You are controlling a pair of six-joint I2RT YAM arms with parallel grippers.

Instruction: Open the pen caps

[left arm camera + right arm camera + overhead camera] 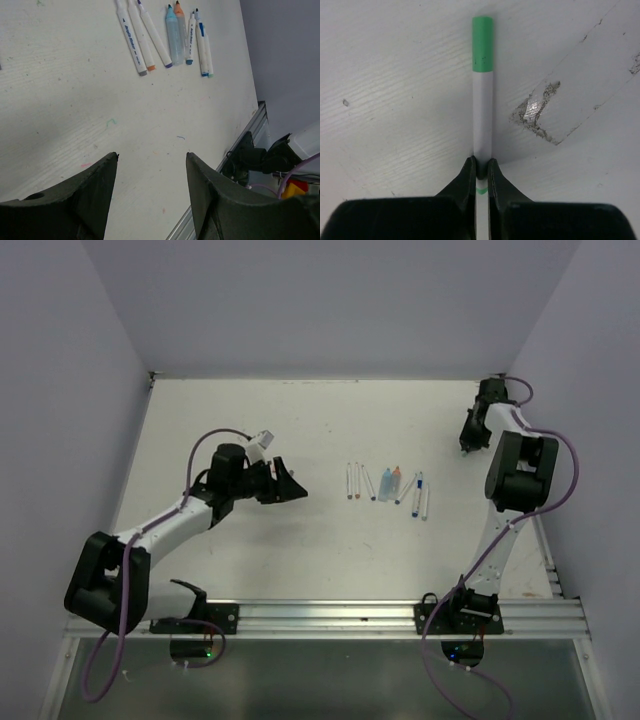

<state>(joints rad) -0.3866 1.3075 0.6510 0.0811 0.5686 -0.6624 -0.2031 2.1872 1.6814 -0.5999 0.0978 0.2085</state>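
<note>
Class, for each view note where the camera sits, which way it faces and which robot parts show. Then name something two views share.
Top external: above and behind the robot, looking down on the table, row of pens, left arm and right arm.
Left wrist: on the left arm, facing across the table toward the pens; open left claw at bottom.
Right wrist: on the right arm, facing down at the table; right claw shut on a green-capped pen.
Shared: top and left wrist views both show the row of pens.
</note>
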